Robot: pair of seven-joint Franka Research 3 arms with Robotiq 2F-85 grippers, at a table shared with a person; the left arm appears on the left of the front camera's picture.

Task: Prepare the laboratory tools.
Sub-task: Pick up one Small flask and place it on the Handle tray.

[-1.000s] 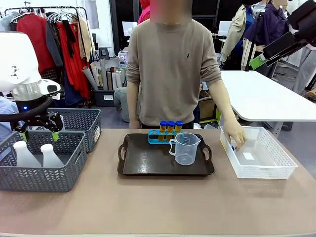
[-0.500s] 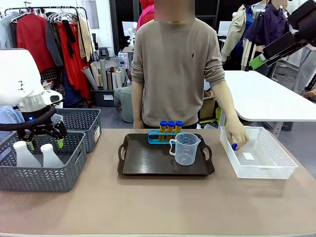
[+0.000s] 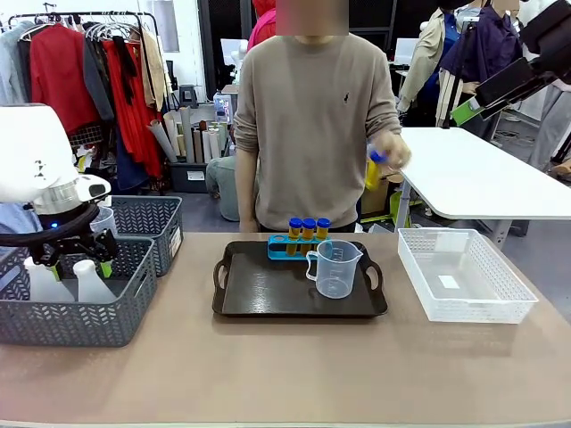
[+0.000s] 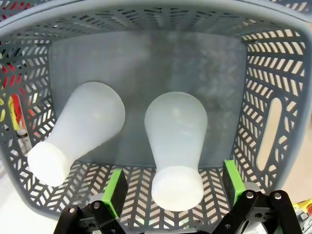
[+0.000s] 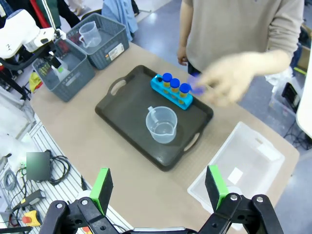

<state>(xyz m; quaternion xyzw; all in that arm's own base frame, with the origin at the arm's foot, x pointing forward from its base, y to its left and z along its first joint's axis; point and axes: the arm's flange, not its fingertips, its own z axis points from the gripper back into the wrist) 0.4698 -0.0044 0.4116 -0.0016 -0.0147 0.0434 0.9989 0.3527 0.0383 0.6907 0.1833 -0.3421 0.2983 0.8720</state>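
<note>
Tool on left arm (image 4: 174, 187), wide open, empty, above flask (image 4: 175, 141)

Left arm (image 3: 34, 152): white rounded shell.
Left gripper (image 4: 174, 185): black linkage, green pads, round screws.
Right gripper (image 5: 158, 187): black linkage, green pads.
Person's sweater (image 3: 312, 116): beige, long sleeves, small dark chest emblem.

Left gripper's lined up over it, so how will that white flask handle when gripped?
The flask looks like frosted plastic, so probably light. Its neck tapers, so the open left gripper might slide up it. The wide base likely keeps it steady in the grey basket.
</note>
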